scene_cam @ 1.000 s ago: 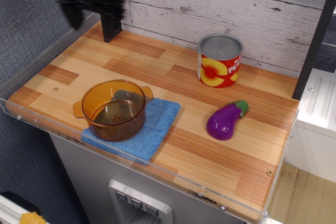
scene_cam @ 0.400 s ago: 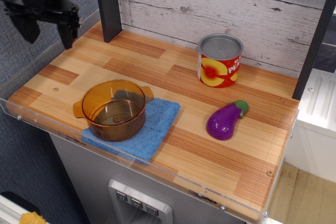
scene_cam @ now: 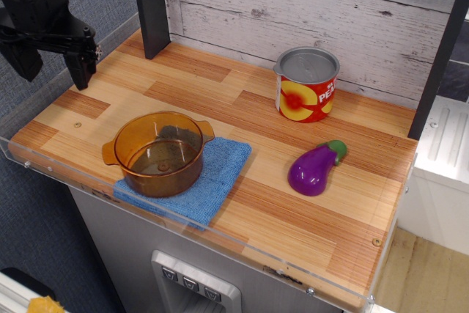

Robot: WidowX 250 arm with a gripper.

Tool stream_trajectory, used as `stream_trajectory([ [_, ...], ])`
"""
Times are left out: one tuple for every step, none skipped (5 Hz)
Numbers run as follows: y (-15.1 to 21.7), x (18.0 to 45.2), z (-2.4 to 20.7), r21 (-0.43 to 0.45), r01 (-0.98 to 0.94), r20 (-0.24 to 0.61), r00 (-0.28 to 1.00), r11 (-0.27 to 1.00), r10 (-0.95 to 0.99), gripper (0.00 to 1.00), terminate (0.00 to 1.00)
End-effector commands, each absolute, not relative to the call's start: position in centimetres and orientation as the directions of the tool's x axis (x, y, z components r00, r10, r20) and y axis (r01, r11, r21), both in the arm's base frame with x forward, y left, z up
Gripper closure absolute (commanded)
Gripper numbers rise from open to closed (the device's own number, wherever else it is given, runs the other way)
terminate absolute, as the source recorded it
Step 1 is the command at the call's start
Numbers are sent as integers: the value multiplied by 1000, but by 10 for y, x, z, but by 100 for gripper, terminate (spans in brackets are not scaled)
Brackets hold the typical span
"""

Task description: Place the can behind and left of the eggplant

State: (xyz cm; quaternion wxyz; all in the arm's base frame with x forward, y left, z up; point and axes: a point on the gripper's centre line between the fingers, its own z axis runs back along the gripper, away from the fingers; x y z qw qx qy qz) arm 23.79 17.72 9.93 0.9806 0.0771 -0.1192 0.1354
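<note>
The can [scene_cam: 306,85] stands upright near the back of the bench [scene_cam: 242,225], close to the whitewashed plank wall [scene_cam: 315,5], its grey top facing up and its red peach label turned toward the camera. The eggplant [scene_cam: 315,168] lies on its side nearer the front edge, green stem cap pointing back and to the right, well apart from the can with bare wood between them. As they lie, the can is behind the eggplant and only slightly to its left, so I judge the placement either barely met or not yet carried far enough leftward; the open stretch of bench to the can's left gives room for that shift. Further left, an amber glass pot [scene_cam: 158,152] sits on a blue cloth [scene_cam: 212,181], probably to keep it from sliding, and it is not part of my job. My gripper [scene_cam: 50,64] hangs at the far left edge, above the bench's back corner beside the dark post [scene_cam: 150,5], a long way from the can. My jaws are spread wide and hold nothing. To take the can I would need to cross the whole bench, passing behind the pot, and come down over its rim.
</note>
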Motion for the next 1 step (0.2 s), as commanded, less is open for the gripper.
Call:
stream_trajectory([
  [169, 223, 117, 147, -251, 302, 932, 957, 198, 0, 100],
])
